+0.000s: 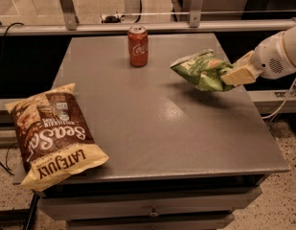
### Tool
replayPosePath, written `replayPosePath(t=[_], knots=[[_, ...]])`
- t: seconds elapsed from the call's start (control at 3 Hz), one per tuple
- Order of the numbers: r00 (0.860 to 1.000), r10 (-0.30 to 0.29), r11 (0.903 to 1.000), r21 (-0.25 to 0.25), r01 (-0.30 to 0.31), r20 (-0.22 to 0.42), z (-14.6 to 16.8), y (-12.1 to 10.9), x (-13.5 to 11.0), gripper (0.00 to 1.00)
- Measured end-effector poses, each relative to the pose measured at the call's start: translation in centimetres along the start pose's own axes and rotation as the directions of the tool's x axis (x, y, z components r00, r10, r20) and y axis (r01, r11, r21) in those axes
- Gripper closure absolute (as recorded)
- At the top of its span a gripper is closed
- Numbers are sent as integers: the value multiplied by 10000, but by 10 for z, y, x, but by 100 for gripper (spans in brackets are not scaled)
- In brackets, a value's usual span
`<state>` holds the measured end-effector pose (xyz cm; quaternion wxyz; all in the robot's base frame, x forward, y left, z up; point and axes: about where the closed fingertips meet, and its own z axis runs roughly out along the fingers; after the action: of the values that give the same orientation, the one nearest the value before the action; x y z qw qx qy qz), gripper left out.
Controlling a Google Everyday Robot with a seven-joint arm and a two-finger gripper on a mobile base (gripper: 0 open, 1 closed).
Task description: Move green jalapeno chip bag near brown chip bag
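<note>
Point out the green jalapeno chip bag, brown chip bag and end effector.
green jalapeno chip bag [201, 70], camera view, green face
brown chip bag [54, 135], camera view, dark middle
end effector [232, 75], camera view, right, fingertips on green bag

The gripper [232, 75] hangs above the right side of a grey table [152, 123], with the table's drawer front [114, 210] below and to its left. A metal rail [138, 28] with glass panes runs behind it. Speckled floor [281, 205] lies beneath it. Black cables [3, 166] trail far to its left.
</note>
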<state>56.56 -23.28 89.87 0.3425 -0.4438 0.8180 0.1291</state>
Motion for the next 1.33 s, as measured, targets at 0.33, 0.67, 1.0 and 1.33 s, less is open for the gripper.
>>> replayPosePath(t=[0.33,0.67,1.0,1.33], knots=[[9971,-460,9969,-609,497,605,-4,18,-22,100],[9866,-1288,9744,-1722,1446,998,7,55,-45,100],[9720,-1979,9257,-3021,2278,1263,31,99,-59,100],[9524,-2549,8563,-4184,3026,1671,58,146,-72,100]])
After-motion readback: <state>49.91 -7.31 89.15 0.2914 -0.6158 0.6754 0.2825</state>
